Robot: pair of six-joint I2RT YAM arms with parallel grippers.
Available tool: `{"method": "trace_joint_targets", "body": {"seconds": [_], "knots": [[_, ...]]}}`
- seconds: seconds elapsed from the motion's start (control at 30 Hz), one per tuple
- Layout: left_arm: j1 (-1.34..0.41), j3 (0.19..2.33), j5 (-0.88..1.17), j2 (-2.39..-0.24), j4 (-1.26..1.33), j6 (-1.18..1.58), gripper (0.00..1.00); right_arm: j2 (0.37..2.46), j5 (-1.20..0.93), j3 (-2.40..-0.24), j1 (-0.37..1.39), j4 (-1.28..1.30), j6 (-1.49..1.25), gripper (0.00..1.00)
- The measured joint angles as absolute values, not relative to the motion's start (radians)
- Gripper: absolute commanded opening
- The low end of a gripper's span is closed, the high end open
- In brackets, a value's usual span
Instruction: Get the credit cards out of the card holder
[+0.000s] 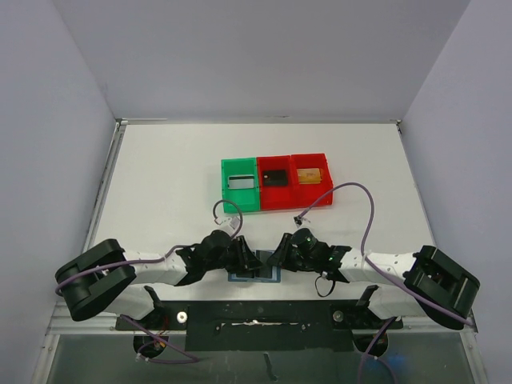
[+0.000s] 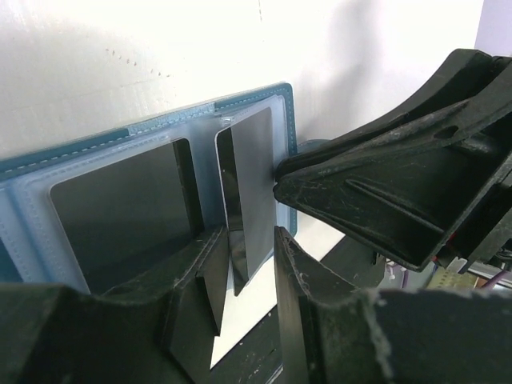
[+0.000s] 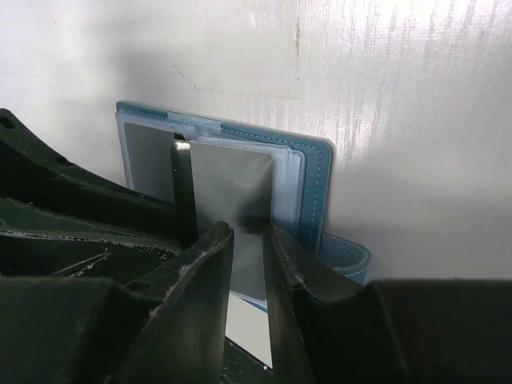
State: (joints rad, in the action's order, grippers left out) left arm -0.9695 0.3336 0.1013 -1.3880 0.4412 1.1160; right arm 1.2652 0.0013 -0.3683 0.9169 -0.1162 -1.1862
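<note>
White table (image 1: 160,176) | left hand (image 2: 248,244) closing on dark card (image 2: 252,172) over card holder (image 2: 284,112)

The card holder (image 2: 204,144) is light blue, with a darker teal border and pale stitching. The credit cards (image 2: 120,208) are dark grey and shiny. The left claw (image 2: 248,240) and the right claw (image 3: 248,236) are black. At twelve o'clock from the holder are one green bin (image 1: 242,202) and two red bins (image 1: 276,200). The bench (image 1: 160,184) is white, the cables (image 1: 368,216) purple.
</note>
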Motion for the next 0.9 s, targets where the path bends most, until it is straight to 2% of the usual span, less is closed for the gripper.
{"method": "trace_joint_targets", "body": {"seconds": [0.37, 0.53, 0.9], "knots": [[-0.969, 0.319, 0.117, -1.373, 0.480, 1.122, 0.03, 1.263, 0.005, -0.368, 0.915, -0.112, -1.186, 0.25], [-0.969, 0.319, 0.121, -1.388, 0.493, 1.122, 0.00, 1.260, 0.007, -0.368, 0.915, -0.108, -1.186, 0.27], [-0.970, 0.319, 0.128, -1.390, 0.495, 1.122, 0.00, 1.188, 0.007, -0.368, 0.912, -0.058, -1.134, 0.31]]}}
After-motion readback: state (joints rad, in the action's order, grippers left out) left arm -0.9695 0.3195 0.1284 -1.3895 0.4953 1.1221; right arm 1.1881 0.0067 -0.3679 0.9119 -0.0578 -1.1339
